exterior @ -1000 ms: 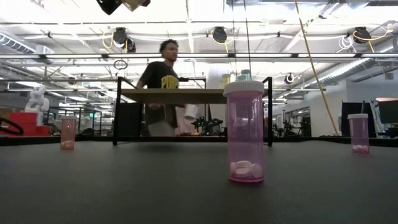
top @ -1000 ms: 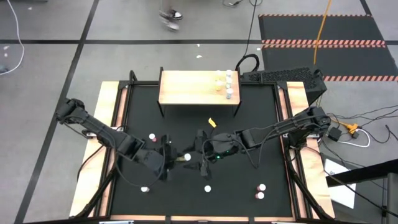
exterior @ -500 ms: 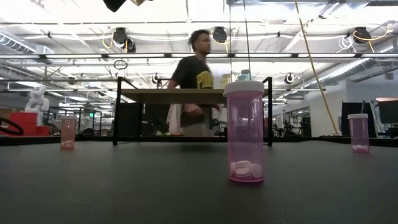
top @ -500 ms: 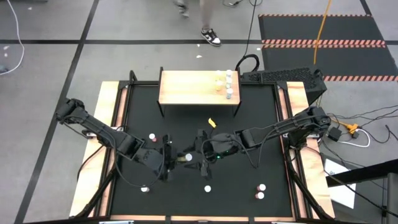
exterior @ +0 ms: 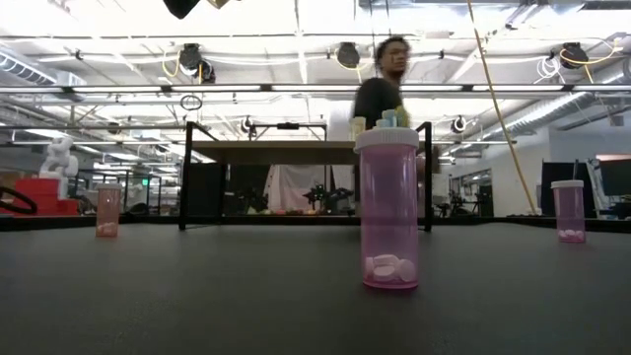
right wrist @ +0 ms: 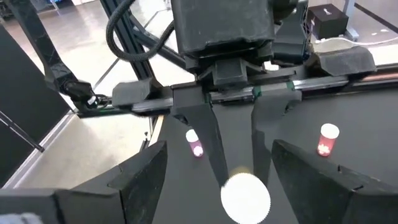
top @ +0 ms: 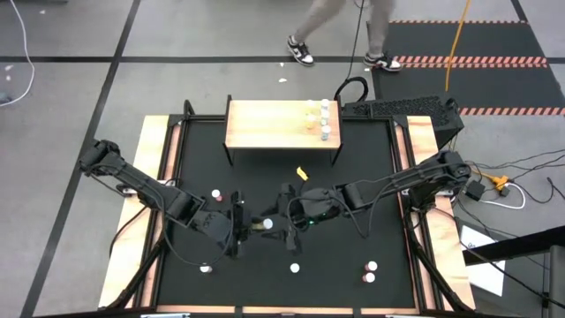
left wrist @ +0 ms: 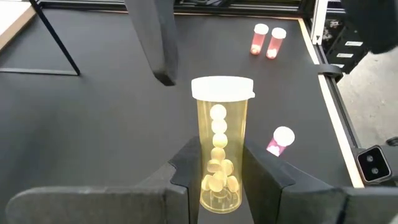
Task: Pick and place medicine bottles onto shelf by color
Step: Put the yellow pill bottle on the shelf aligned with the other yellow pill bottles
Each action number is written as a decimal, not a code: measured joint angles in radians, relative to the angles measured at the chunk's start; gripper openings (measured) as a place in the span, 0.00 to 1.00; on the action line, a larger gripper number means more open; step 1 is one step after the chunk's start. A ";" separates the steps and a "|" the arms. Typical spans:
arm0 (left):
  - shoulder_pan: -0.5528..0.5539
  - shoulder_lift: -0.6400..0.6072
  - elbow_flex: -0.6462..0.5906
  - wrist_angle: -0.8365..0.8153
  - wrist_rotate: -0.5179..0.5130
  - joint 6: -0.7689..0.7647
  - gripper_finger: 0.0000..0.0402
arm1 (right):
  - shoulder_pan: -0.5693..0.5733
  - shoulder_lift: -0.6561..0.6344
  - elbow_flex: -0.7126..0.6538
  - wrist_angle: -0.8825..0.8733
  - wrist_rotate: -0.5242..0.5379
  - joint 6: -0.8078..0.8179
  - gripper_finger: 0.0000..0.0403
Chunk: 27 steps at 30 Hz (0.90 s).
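A yellow medicine bottle (left wrist: 217, 143) with a white cap sits between the fingers of my left gripper (left wrist: 219, 148), which is shut on it above the middle of the mat (top: 243, 224). My right gripper (top: 281, 225) faces it from the right, open. Its fingers (right wrist: 146, 177) stand wide on either side of the bottle's white cap (right wrist: 245, 198) without touching. The tan shelf (top: 265, 124) stands at the mat's far edge, with a few bottles (top: 323, 119) upright on its right end. Pink bottles (exterior: 387, 212) stand on the mat. My left gripper pinches the yellow bottle's body near its base (left wrist: 217, 183) between its two fingers (left wrist: 186, 168). The bottle lies along the fingers, its cap (left wrist: 222, 88) pointing away toward the table's right and the right gripper. It is lifted clear of the mat.
Pink bottles stand scattered on the black mat: one near the left arm (top: 214, 194), one at the near left (top: 206, 268), one at the near middle (top: 294, 268), two at the near right (top: 370, 271). A small yellow thing (top: 300, 174) lies before the shelf. A person (exterior: 380, 94) walks beyond the far edge.
Both arms and the yellow bottle have kept still. The person beyond the table's far edge has walked from left to right.
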 joint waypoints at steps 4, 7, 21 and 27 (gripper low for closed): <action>-0.002 -0.016 0.000 0.002 0.005 0.003 0.23 | 0.000 -0.025 0.000 -0.053 0.001 -0.005 0.70; -0.002 -0.033 0.000 0.020 0.005 0.030 0.23 | 0.000 -0.040 0.001 -0.112 0.003 -0.008 0.70; 0.018 -0.047 0.002 0.083 0.005 0.093 0.23 | -0.021 -0.032 0.000 -0.035 0.000 -0.012 0.63; 0.019 -0.047 0.001 0.102 0.005 0.095 0.23 | -0.023 -0.031 0.000 -0.045 -0.002 -0.006 0.55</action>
